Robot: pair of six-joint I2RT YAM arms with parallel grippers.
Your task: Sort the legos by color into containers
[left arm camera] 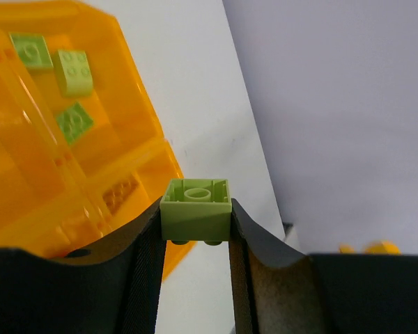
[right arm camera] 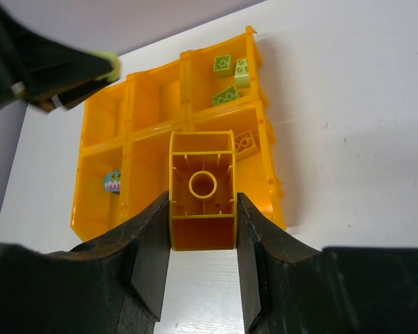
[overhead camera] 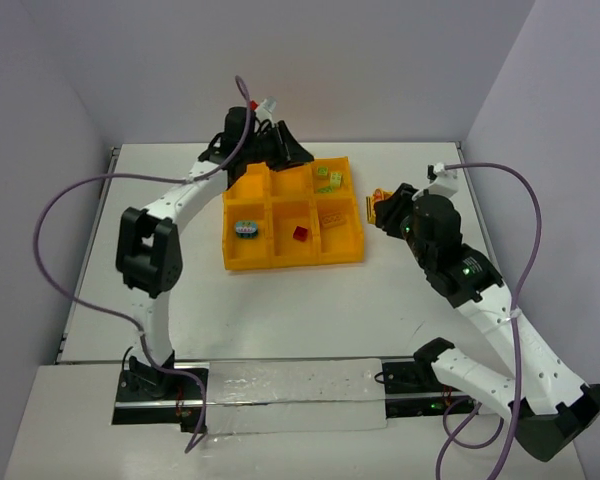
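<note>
Gripping lime lego (left arm camera: 195,217), left hand (left arm camera: 196,205); right hand (right arm camera: 202,202) grips yellow lego (right arm camera: 202,226).

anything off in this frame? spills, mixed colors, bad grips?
Nothing stands out. The tray sits flat; green bricks, the red brick and the teal cluster each have their own well. Left gripper holds a lime brick squarely, right gripper a yellow-orange brick.
</note>
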